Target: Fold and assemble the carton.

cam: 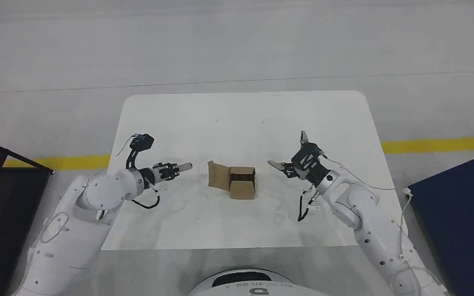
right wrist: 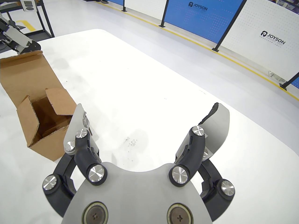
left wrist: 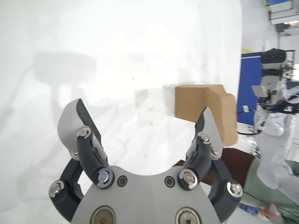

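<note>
Cardboard carton [cam: 235, 180] unheld in the middle of the white table [cam: 244, 118], between both grippers, touching neither. Risk: skids or tips if pushed from one side only, being light with nothing bracing it. Could also crush a small flap if pinched off the crease. Left gripper [left wrist: 142, 108] wide open, empty, near the big flap's back. Right gripper [right wrist: 148, 108] spread wide too, holding nothing, near the open mouth. Looks brown, corrugated, half-erected: dark inside showing, small flaps partly folded in, one large flap standing up.

top: overhead, facing down | wrists: low, close, facing inward | shared: carton [cam: 235, 180]
</note>
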`<state>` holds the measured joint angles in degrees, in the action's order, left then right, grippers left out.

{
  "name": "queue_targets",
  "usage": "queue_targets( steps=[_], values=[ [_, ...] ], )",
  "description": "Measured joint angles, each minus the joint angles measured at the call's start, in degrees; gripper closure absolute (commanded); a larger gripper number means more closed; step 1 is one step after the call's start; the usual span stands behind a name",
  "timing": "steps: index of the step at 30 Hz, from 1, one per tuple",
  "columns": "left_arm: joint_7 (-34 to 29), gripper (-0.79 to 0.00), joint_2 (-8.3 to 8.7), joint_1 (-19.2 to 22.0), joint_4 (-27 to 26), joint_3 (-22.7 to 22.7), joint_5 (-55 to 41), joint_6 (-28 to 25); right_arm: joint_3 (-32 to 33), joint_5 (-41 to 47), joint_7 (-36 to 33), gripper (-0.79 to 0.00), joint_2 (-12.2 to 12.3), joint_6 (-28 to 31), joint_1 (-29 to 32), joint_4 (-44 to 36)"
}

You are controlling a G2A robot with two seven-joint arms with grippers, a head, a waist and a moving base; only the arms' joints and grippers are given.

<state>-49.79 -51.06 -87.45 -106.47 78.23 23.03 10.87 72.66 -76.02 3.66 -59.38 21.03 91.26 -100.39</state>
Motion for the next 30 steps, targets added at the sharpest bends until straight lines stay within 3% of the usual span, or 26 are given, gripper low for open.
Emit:
queue_targets(
  steps=[10, 16, 30],
  values=[
    [2.49, -0.785, -0.11, 0.70, -2.68, -5.16, 20.27, 3.82, 0.28, -3.07, 3.29, -0.785, 0.05, 0.35, 1.79, 1.55],
    [1.68, -0.785, -0.64, 2.19, -2.62, -7.94, 22.29, 2.48, -1.04, -3.70, 2.33, -0.785, -0.27, -0.14, 1.44, 3.88],
    [0.35, -0.785, -1.73, 5.15, -3.39, -10.40, 16.66, -3.97, -4.57, -5.98, -3.43, -0.785, -1.11, 0.47, -2.89, 5.96]
  ],
)
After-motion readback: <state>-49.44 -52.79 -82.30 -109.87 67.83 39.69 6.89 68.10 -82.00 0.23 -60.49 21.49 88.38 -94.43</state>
